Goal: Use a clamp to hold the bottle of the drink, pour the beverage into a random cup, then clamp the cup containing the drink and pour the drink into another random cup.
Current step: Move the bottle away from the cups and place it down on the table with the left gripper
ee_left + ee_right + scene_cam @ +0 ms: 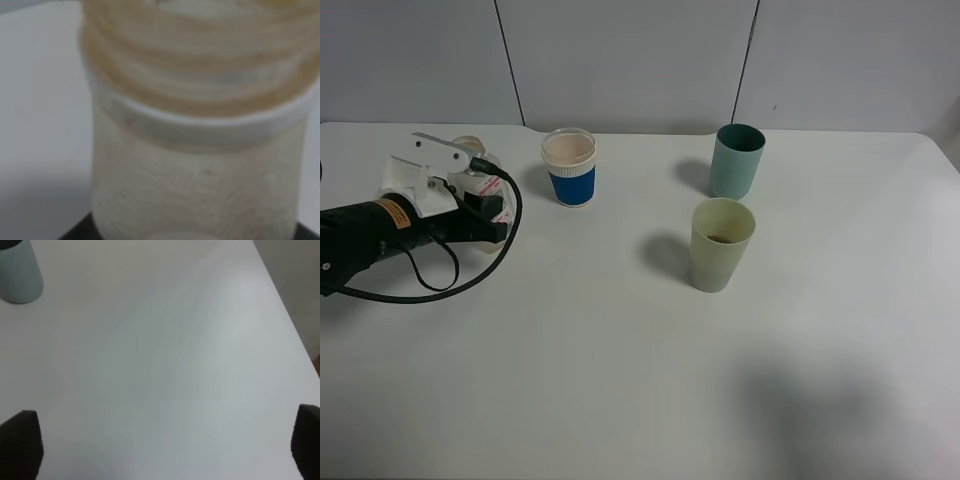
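Note:
At the far left of the table my left gripper [488,212] is shut on the bottle of the drink [488,184], whose red-and-white label peeks out behind the arm. The left wrist view is filled by the translucent bottle [200,165] and its threaded neck, with dark fingers [75,234] at its sides. The pale yellow-green cup [722,245] stands mid-table with a little dark beverage [722,239] at its bottom. Behind it stands the teal cup [736,161] [20,272]. My right gripper [162,447] hangs open over bare table, outside the high view.
A white cup with a blue band [569,168] stands right of the bottle. A black cable [470,280] loops from the left arm onto the table. The table's right edge [292,320] runs near the right gripper.

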`<state>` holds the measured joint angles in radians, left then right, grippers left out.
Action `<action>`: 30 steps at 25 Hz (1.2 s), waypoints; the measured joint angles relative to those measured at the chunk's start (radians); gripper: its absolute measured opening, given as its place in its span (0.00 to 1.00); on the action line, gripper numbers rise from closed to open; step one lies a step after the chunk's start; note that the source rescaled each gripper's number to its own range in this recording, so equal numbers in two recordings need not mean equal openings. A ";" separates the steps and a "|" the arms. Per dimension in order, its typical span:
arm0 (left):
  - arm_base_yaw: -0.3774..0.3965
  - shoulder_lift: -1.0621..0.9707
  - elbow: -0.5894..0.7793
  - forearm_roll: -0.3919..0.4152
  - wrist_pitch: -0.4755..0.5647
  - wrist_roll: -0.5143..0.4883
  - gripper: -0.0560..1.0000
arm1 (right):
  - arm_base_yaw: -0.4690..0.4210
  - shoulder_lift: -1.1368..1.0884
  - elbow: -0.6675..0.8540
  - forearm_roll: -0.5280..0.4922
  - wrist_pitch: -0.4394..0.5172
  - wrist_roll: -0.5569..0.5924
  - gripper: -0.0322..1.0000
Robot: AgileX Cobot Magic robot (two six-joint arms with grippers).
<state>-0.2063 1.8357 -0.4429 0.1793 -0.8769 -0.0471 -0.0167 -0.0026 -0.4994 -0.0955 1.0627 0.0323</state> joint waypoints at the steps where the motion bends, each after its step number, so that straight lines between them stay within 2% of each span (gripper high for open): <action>1: 0.000 0.012 0.000 0.001 -0.014 -0.007 0.08 | 0.000 0.000 0.000 0.000 0.000 0.000 1.00; 19: 0.000 0.030 0.000 0.001 -0.040 -0.011 0.08 | 0.000 0.000 0.000 0.000 0.000 0.000 1.00; 21: 0.000 0.030 0.000 0.001 -0.040 -0.011 0.36 | 0.000 0.000 0.000 0.000 0.000 0.000 1.00; 23: 0.000 0.030 0.000 0.001 -0.040 -0.011 0.70 | 0.000 0.000 0.000 0.000 0.000 0.000 1.00; 24: 0.000 0.030 0.000 0.001 -0.040 -0.011 0.70 | 0.000 0.000 0.000 0.000 0.000 0.000 1.00; 25: 0.000 0.030 0.000 0.001 -0.040 -0.011 0.83 | 0.000 0.000 0.000 0.000 0.000 0.000 1.00; 27: 0.000 0.030 0.000 0.000 -0.040 -0.011 0.94 | 0.000 0.000 0.000 0.000 0.000 0.000 1.00; 30: 0.000 0.030 0.000 0.000 -0.040 -0.011 0.99 | 0.000 0.000 0.000 0.000 0.000 0.000 1.00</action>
<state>-0.2063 1.8656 -0.4429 0.1795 -0.9171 -0.0583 -0.0167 -0.0026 -0.4994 -0.0955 1.0627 0.0323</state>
